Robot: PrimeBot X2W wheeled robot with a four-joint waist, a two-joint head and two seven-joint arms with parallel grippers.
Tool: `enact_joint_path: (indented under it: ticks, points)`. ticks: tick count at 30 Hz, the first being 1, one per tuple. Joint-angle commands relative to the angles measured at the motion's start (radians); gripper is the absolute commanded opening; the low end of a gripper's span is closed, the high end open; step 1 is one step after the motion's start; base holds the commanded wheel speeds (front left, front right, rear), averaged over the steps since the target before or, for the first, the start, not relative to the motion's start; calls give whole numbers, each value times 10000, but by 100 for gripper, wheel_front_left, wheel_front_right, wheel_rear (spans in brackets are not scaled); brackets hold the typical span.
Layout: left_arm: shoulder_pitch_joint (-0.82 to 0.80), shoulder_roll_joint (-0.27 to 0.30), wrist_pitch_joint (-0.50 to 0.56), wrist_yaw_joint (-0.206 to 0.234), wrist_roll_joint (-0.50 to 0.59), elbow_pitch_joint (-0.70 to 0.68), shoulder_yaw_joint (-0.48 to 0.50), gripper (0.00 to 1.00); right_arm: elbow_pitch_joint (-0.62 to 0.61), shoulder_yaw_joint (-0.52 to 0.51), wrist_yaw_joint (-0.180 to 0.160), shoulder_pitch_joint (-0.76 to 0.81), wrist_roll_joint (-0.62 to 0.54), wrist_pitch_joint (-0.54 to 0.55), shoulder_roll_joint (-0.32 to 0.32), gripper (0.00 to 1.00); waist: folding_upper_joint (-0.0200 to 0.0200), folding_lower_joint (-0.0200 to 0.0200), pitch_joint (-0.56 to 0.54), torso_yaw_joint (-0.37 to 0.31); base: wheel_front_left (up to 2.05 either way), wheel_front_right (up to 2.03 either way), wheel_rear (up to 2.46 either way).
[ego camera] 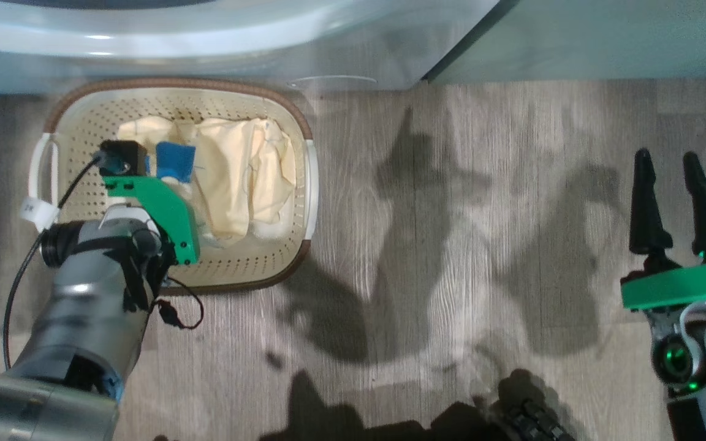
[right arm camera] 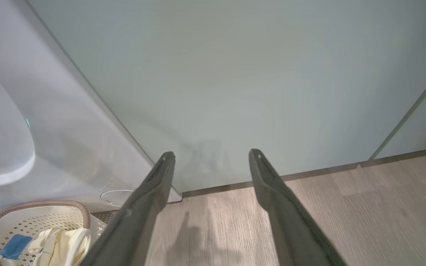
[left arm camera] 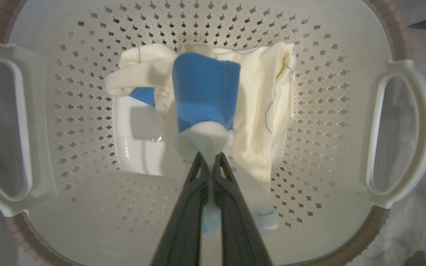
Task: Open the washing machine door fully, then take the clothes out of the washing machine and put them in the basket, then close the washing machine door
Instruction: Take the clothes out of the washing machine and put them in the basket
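In the basket: the clothes (left arm camera: 205, 88) lie heaped on the floor of the basket (ego camera: 306, 184), cream fabric with a blue patch on top.
Left gripper (left arm camera: 209, 155): reaches down inside the basket, its fingers pressed together on a cream fold of the clothes.
Right gripper (ego camera: 668, 159): fingers apart and holding nothing, over bare floor (ego camera: 451, 245) well to the right of the basket.
Washing machine (ego camera: 359, 55): stands just behind the basket; whether its door is open cannot be told.
Step in hand: most likely grasping the clothes to take them out, the start of the task.
Next move: the left fingers need a firm hold on the fold. The arm should then lift straight up clear of the rim without snagging fabric. After that comes the drum or the door.
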Motion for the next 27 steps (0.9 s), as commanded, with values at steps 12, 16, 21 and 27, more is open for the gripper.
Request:
enact_joint_path:
  ticks: [12, 16, 21, 27]
  points:
    - [-48, 365, -382, -119, -263, -111, 110, 93, -327, 64, 44, -181, -66, -94, -38, 100, 0, -2, 126, 79, 0, 0, 0]
    - [76, 292, -827, -250, -352, -110, 97, 100, -220, 124, 44, -98, -74, -94, -50, 100, 0, -2, -233, 138, 0, 0, 0]
    - [365, 312, -1493, -481, -567, -110, 167, 100, -104, 143, 44, 41, -52, -94, -47, 100, 0, -2, -909, 175, 0, 0, 0]
    - [687, 292, -2252, -734, -849, -143, 166, 100, -1, 272, 44, 354, -27, -94, -53, 100, 0, -2, -1868, 335, 0, 0, 0]
